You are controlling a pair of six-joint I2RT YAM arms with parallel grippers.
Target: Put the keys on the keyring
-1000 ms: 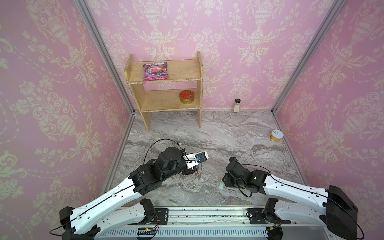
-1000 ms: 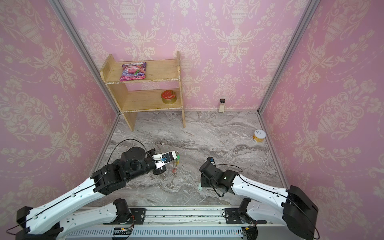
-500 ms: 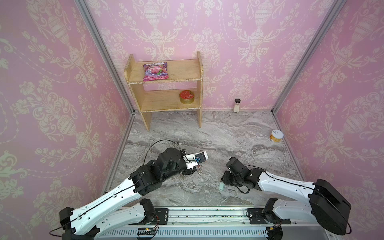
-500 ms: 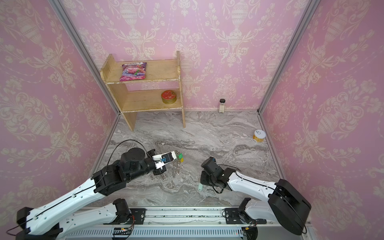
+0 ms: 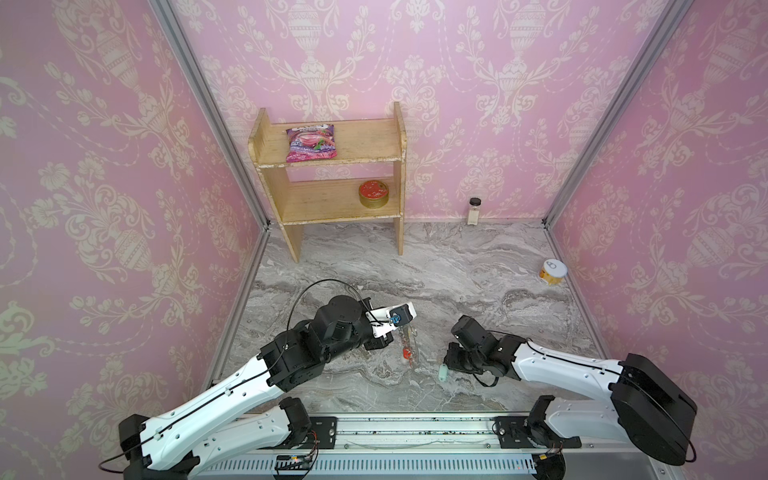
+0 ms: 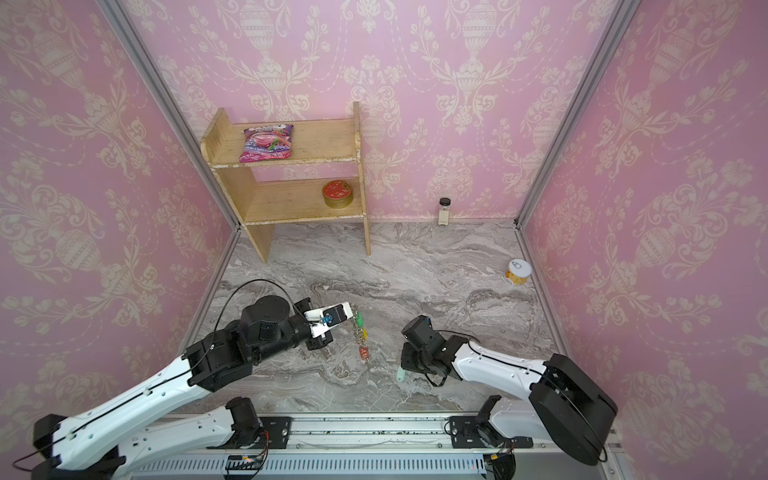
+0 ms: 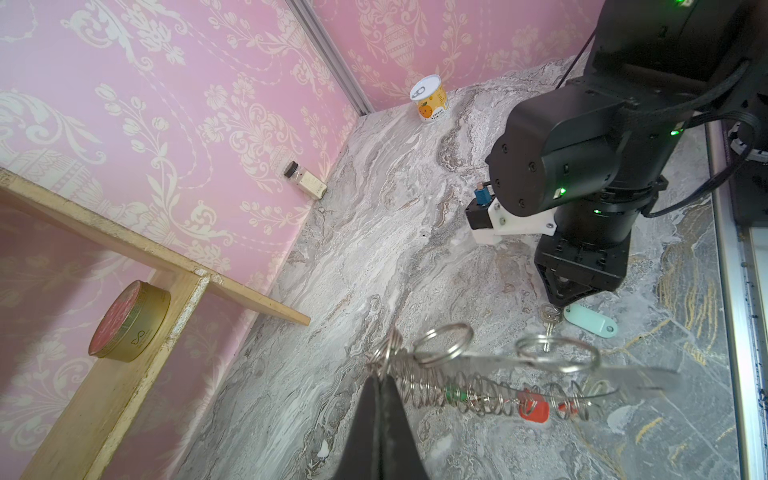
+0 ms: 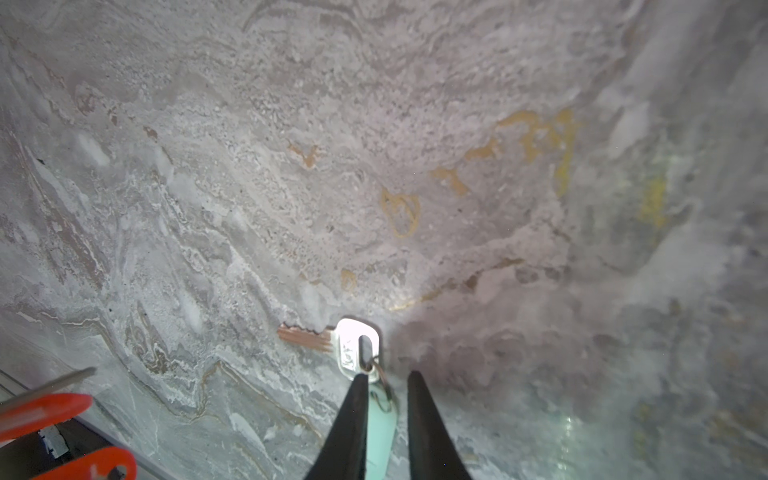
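Note:
The keys (image 8: 358,345) lie flat on the marble table, their mint tag (image 5: 443,372) (image 6: 400,375) (image 7: 592,320) toward the front rail. My right gripper (image 5: 449,365) (image 6: 403,366) (image 8: 386,377) points down over them. Its jaws straddle the tag (image 8: 380,419) and its small ring, with a narrow gap still on one side. My left gripper (image 5: 400,330) (image 6: 352,312) (image 7: 381,376) is shut on one end of the keyring (image 5: 407,347) (image 6: 360,336) (image 7: 498,376). The keyring hangs above the table to the left of the keys, showing loops and red, green and yellow tags.
A wooden shelf (image 5: 332,208) stands at the back left with a pink snack bag (image 5: 311,143) on top and a round tin (image 5: 374,193) below. A small jar (image 5: 473,210) stands by the back wall. A can (image 5: 552,272) sits near the right wall.
My right gripper has settled lower over the keys and its jaws have narrowed around the mint tag. The keyring has swung a little in the left gripper's hold.

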